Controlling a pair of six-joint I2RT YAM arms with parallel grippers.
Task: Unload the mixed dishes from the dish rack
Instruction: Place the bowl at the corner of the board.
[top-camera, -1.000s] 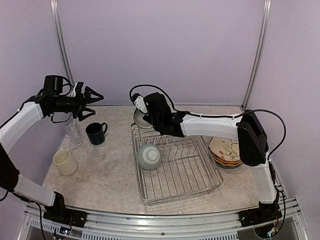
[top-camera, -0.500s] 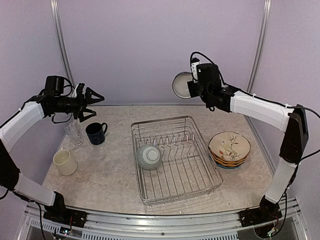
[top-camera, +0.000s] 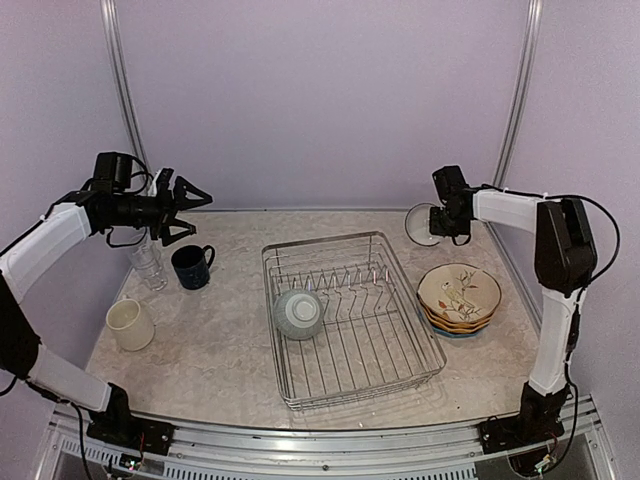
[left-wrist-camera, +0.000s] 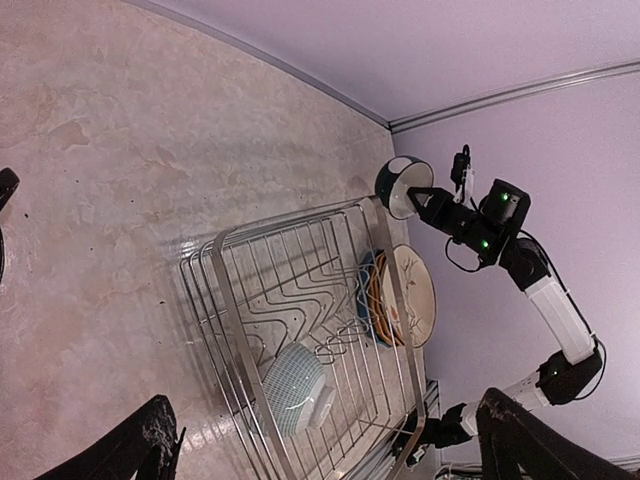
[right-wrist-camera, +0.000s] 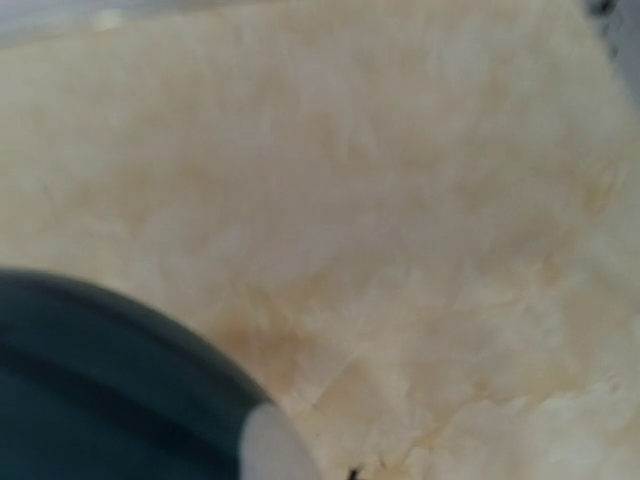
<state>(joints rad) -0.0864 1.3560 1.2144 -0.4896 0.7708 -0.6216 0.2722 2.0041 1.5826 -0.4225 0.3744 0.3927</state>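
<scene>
My right gripper (top-camera: 434, 221) is clenched on the rim of the small teal bowl (top-camera: 420, 225), holding it tilted by the far right corner of the table (top-camera: 220, 345), beyond the stacked plates (top-camera: 458, 292). My left gripper (top-camera: 191, 211) hangs released, jaws wide, near the far left edge above the glass tumblers (top-camera: 148, 262). A pale bowl (top-camera: 298, 313) lies in the dish rack (top-camera: 370, 345).

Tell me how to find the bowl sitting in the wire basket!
Look at the big silver wire dish rack in the middle of the table. Against its left side sits a pale ribbed bowl, the only dish inside it. The other bowl is outside the rack, held by the right pincer at the far right, behind the stack of plates.
</scene>
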